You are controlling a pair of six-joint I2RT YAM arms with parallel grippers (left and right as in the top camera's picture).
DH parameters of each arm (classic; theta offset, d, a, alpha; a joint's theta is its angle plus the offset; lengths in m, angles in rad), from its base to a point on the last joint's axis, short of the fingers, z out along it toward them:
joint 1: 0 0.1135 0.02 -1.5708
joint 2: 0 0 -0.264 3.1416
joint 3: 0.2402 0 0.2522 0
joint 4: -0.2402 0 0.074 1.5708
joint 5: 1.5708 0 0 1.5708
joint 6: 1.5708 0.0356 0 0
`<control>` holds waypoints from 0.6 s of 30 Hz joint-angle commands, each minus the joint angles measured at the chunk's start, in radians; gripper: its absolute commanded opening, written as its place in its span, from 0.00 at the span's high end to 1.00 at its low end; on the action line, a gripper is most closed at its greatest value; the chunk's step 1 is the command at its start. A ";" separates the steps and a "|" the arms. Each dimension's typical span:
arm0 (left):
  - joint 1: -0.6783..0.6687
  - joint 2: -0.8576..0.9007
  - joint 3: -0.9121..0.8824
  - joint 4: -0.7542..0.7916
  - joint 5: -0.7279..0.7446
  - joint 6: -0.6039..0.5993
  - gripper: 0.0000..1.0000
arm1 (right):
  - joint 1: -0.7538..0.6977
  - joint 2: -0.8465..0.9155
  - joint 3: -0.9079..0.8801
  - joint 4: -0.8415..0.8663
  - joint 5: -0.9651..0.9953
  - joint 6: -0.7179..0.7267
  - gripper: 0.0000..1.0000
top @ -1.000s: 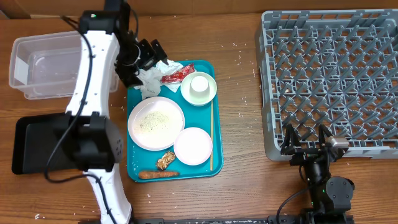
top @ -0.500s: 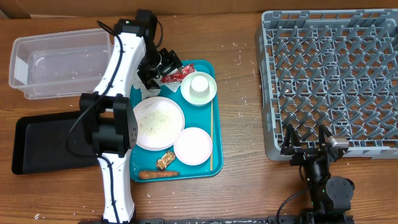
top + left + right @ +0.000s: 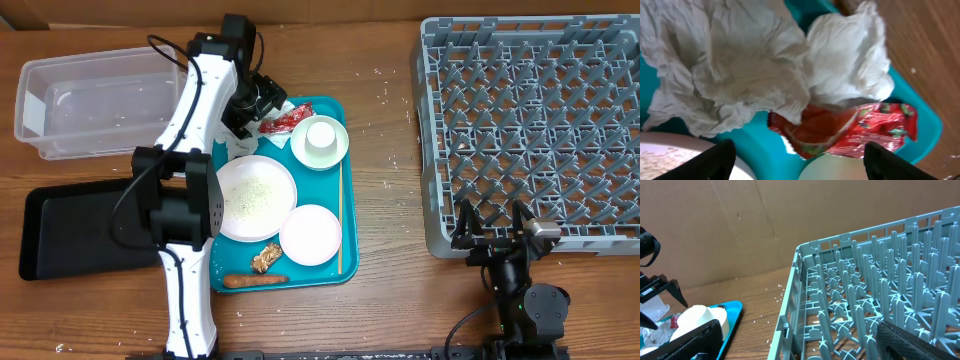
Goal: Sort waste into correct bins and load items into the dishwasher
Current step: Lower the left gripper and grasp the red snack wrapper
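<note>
- The rack [image 3: 530,130] sits on the right with no dishes in it yet. The right claw [image 3: 490,215] waits at its near edge, fingers spread wide and nothing in them. I think it waits there to be close for loading.
- The teal tray [image 3: 315,275] in the middle holds everything that needs sorting, so no sorting looks done.
- The tub [image 3: 90,110] and the black tray [image 3: 70,235] lie on the left, the left claw's side, so trash has a short trip.
- The left claw [image 3: 262,102] hangs low over the teal tray's back corner, fingers wide apart and gripping nothing. It looks set to pinch a piece of trash.
- The tissues [image 3: 740,65] lie crumpled right under it.
- The wrapper [image 3: 850,130] lies beside them, one end tucked under a tissue.
- Only the top view shows both bins and the rack together. Only the left wrist view shows the tucked wrapper up close. The right wrist view shows the rack from the side.
</note>
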 commanded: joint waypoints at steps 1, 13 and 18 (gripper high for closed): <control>-0.029 0.006 0.013 0.010 -0.027 -0.056 0.22 | 0.006 -0.008 -0.010 0.006 0.010 -0.007 0.00; -0.057 0.006 0.013 0.014 -0.100 -0.058 0.29 | 0.006 -0.008 -0.010 0.006 0.010 -0.007 0.00; -0.058 0.006 0.013 0.008 -0.143 -0.116 0.28 | 0.006 -0.008 -0.010 0.006 0.010 -0.007 0.00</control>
